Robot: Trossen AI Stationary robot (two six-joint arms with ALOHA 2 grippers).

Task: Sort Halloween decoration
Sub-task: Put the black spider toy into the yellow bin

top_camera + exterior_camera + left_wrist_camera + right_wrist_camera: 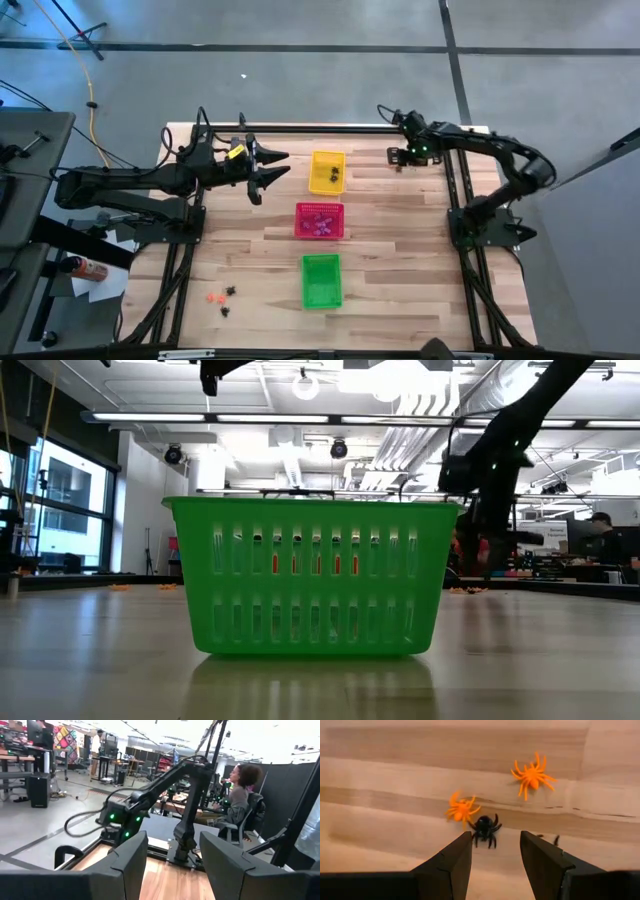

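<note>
A: Where does the right claw sit?

B: At the upper right of the high view, low over the surface. Its fingers stand apart and hold nothing. In the right wrist view a black spider lies just beyond the fingertips, in line with the gap, untouched.

A: How many spiders there?

B: Three whole ones: that black one and two orange spiders, one touching the black one, the other apart at upper right. A few dark legs poke out beside one finger; I cannot tell what they belong to.

A: And the left claw?

B: Left of the yellow basket, raised, fingers spread, empty.

A: What does the high view add?

B: Three baskets in a column: yellow, red, green. Small trinkets lie at lower left. The low view shows mostly the green basket.
</note>
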